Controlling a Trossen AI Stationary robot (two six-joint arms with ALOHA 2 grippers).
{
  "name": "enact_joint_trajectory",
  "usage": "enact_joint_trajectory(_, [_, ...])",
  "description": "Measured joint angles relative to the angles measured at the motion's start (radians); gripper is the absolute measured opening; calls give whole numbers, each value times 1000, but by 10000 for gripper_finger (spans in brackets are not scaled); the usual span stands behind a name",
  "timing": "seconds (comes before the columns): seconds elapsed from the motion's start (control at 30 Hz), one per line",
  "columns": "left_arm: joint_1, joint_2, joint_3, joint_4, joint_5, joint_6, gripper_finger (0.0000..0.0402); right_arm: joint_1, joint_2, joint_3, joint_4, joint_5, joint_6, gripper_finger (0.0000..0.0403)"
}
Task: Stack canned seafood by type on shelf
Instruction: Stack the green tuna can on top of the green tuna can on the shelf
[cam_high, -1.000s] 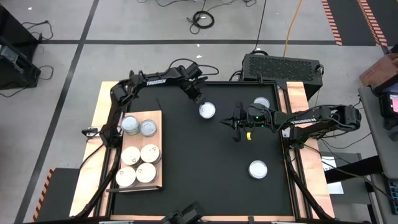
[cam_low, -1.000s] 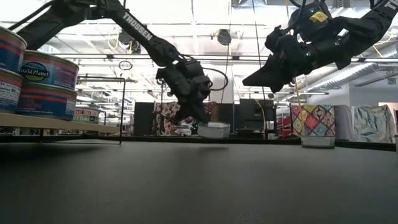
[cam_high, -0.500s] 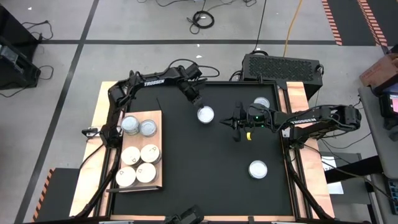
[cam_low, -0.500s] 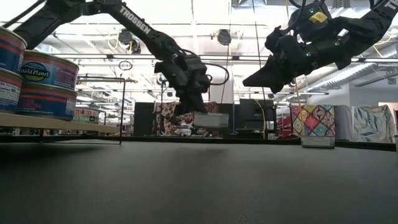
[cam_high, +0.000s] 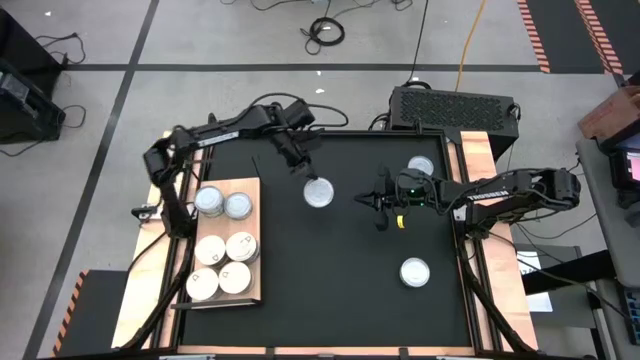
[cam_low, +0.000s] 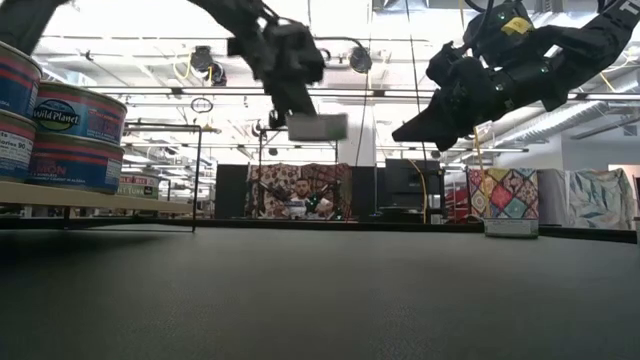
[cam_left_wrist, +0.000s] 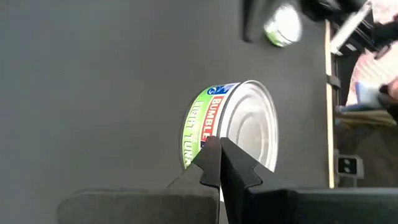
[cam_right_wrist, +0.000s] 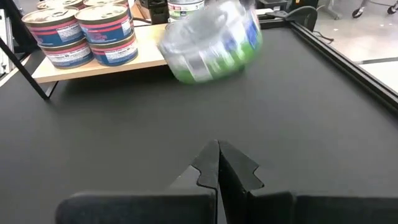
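My left gripper (cam_high: 305, 173) is over the mat's far middle, shut on a tuna can (cam_high: 318, 192) with a silver top and green label, held high above the mat (cam_low: 317, 126). The wooden shelf (cam_high: 252, 188) lies on the mat's left side. It carries two silver-topped cans (cam_high: 224, 204) at its far end and several cream-topped cans (cam_high: 226, 264) nearer, stacked two high in the low view (cam_low: 60, 120). A silver-topped can (cam_high: 421, 166) and a white-topped can (cam_high: 415, 271) rest on the mat at right. My right gripper (cam_high: 380, 208) hovers shut, right of the held can. My left gripper holds the can by its edge nearest the wrist (cam_left_wrist: 208, 134), where the green label wall meets the silver top. The fingertips (cam_left_wrist: 231, 163) cover the contact itself. The fingers slant down from the far-left side. The can is lifted clear and hangs below them.
The black mat (cam_high: 340, 290) is bare across its middle and near part. A black box (cam_high: 452, 105) stands beyond the far right corner. Wooden table edges (cam_high: 490, 180) frame the mat. A person (cam_low: 297, 200) sits in the room behind.
My left gripper has lifted the can off the mat and well up, and carried it a little toward the table's left and near edges. The can was just clear of the mat a second ago and now hangs high.
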Motion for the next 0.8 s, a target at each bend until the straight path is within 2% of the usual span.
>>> enact_joint_trajectory(0.13, [-14,-104,-67,-49,0,19,0,14,0,0,-8,0,0,0])
enact_joint_trajectory(0.37, [-14,-315,-272,-59,-10,-16,0,39,0,0,-17,0,0,0])
enact_joint_trajectory(0.63, [-15,-597,-489,-86,-11,-43,0,42,0,0,-12,2,-1,0])
enact_joint_trajectory(0.8, [-14,-765,-583,-88,-11,-67,0,42,0,0,8,10,0,0])
